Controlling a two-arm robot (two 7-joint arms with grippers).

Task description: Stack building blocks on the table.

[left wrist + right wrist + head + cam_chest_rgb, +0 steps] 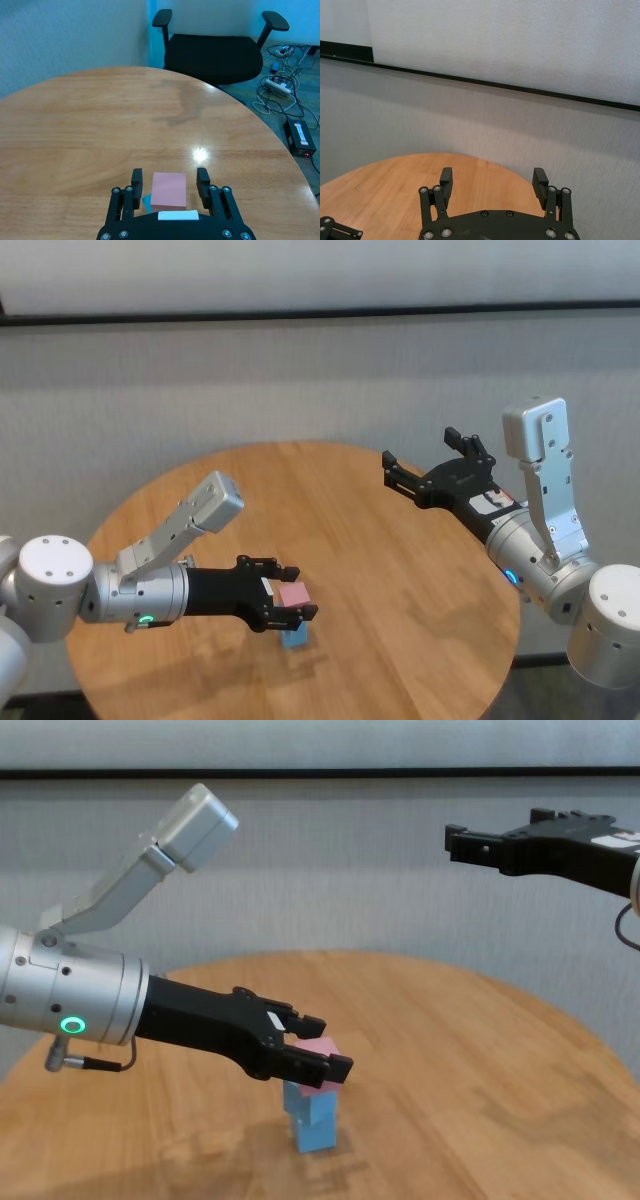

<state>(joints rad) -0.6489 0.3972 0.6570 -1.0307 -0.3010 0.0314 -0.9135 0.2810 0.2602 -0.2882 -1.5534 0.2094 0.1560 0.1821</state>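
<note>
Straddling the pink block (168, 190) atop 2 blue blocks (312, 1118), the left gripper (168, 184) gapes — right gripper (493, 182) open, raised above the table (400, 570).

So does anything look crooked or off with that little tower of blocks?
Yes, the middle blue block sits twisted, a corner jutting out. The pink block sits askew on the two stacked blue blocks on the table, with the left gripper open around it, fingers a little clear of its sides. The right gripper hangs open, high above the table's far side.
</note>
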